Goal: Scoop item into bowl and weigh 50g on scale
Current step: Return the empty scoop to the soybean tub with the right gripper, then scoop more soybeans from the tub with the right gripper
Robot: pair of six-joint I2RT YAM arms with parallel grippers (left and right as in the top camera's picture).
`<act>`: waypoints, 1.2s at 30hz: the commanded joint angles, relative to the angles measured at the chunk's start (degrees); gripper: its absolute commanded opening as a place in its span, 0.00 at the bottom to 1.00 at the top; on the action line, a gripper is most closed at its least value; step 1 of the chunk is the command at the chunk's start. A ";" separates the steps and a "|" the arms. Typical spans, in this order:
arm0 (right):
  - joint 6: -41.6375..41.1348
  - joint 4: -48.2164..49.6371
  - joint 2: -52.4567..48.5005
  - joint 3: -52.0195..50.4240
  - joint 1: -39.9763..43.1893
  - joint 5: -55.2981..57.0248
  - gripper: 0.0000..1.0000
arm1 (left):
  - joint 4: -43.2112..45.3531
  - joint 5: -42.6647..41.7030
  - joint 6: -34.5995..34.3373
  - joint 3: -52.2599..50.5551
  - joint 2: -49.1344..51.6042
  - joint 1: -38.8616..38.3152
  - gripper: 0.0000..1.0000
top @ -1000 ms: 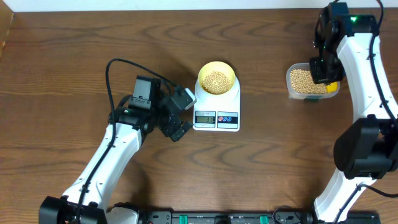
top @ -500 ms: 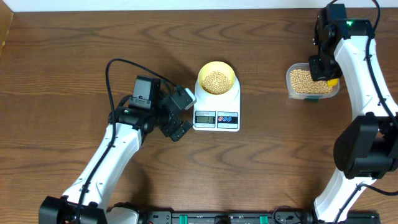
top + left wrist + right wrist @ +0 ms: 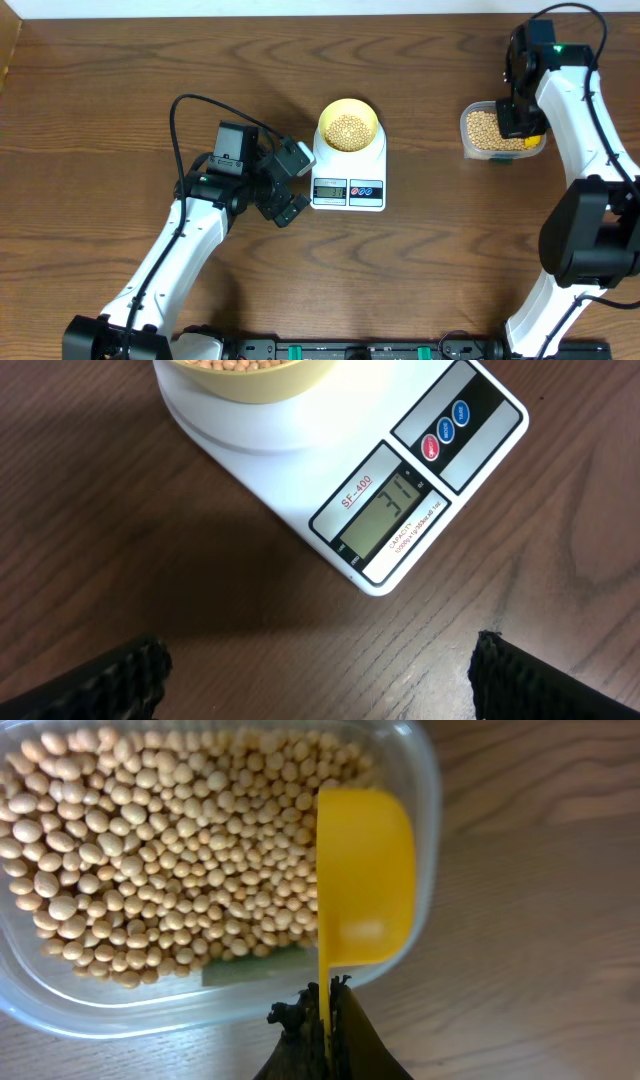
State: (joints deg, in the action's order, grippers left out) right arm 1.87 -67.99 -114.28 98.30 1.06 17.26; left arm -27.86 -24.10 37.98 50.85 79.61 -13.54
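- Judged mid-refill on the surface (image 3: 120, 80): display apparently short of target.
- Reached far over the container (image 3: 466, 125) with the right arm; rested the left beside the scale (image 3: 348, 190).
- Left end effector (image 3: 320, 670) spread wide, empty.
- Bowl (image 3: 372, 120) on the scale, part-filled with beans (image 3: 348, 129).
- Right end effector (image 3: 320, 1030) clamped on scoop (image 3: 365, 880), empty, on edge at the container's rim.
- Called next for a dip, then a level carry.

Top-down overhead, far; wrist views near, downward; scale (image 3: 348, 192) shared by overhead, left wrist.
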 commanded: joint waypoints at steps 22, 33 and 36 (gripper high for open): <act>-2.27 4.96 -0.28 -3.34 5.88 -29.99 0.01 | 0.00 -0.74 0.79 0.04 -0.76 0.28 0.97; 0.57 6.69 -0.55 -5.99 10.01 -41.88 0.01 | 0.00 -0.74 0.79 0.04 -0.74 0.28 0.98; 0.83 6.64 -0.83 -6.27 10.01 -43.12 0.01 | 0.00 -0.74 0.79 0.04 -0.74 0.28 0.98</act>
State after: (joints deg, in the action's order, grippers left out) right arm 1.04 -61.25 -114.28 92.97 11.44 -19.94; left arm -27.88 -24.10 37.98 50.85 79.61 -13.54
